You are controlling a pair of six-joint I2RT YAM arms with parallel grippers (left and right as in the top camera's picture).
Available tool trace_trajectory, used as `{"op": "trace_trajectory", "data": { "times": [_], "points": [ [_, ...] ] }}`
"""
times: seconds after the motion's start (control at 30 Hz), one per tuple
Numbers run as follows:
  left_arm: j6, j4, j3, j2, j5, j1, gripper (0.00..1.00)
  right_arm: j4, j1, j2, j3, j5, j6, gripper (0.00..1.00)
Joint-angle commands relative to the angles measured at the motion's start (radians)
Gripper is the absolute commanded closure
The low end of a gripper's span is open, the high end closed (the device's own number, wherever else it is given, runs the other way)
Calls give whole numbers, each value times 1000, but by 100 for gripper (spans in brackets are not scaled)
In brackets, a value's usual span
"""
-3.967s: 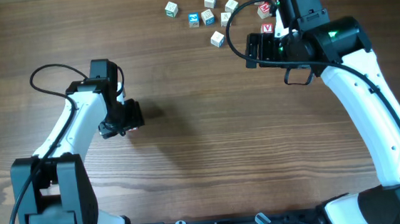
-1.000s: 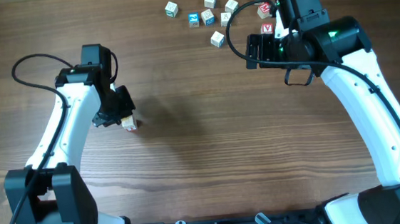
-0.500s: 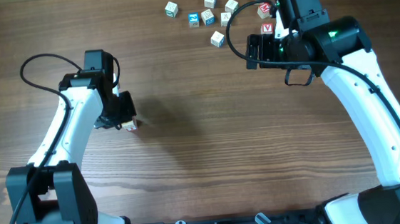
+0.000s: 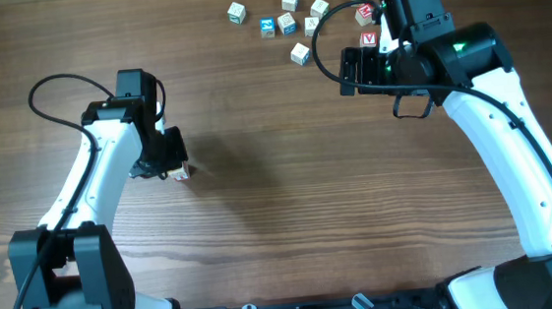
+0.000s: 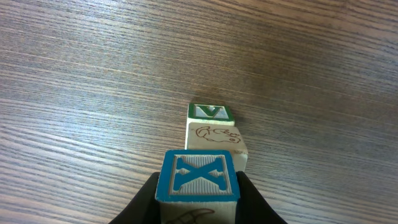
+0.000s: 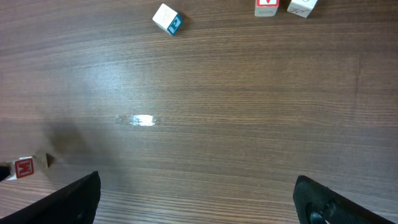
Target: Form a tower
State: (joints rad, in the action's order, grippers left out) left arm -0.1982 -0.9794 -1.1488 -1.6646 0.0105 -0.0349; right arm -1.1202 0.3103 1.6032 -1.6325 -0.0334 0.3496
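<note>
1. Overhead: the tower (image 4: pixel 181 170) is sitting at the fingertips of your left gripper (image 4: pixel 166 161); the right gripper (image 4: pixel 353 69) is idling well apart.
2. Left wrist: the fingers (image 5: pixel 144 202) are pinching the blue X cube (image 5: pixel 198 177), which is light, rigid and probably tippy; grip flat opposite faces.
3. Right wrist: the right gripper's jaws are gaping, holding nothing.

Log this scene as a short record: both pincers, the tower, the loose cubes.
left pincer: shut on the X cube
X cube: blue letter, held between the fingers
V cube: green letter, behind a cream cube with a drawing on top, just beyond the X cube
tower: at the left pincer's tip; number of levels cannot be told
right pincer: open, empty, above bare wood
loose cubes: scattered at the far edge of the table
</note>
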Motion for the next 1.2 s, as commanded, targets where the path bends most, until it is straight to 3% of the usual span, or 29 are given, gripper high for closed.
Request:
{"op": "trace_trajectory", "data": {
  "times": [0.0,0.23,0.3,0.5,0.83,1.07,1.13,1.17],
  "points": [
    [39,-9,10,10,-10,-1,93,2,-2,-2,6,-11,-18,0],
    [42,-4,10,19,-10,-1,96,1,-2,-2,6,-11,-18,0],
    [121,-8,10,19,-79,0,91,2,-2,-2,6,-11,-18,0],
    [139,-7,10,19,-77,0,89,1,-2,-2,6,-11,-29,0],
    [139,-8,10,19,-42,0,65,1,-2,-2,6,-11,-33,0],
    [138,-8,10,19,-43,0,60,1,-2,-2,6,-11,-32,0],
    [138,-8,10,19,-43,0,48,1,-2,-2,6,-11,-33,0],
    [138,-7,10,19,-44,0,35,1,-2,-2,6,-11,-32,0]
  ]
}}
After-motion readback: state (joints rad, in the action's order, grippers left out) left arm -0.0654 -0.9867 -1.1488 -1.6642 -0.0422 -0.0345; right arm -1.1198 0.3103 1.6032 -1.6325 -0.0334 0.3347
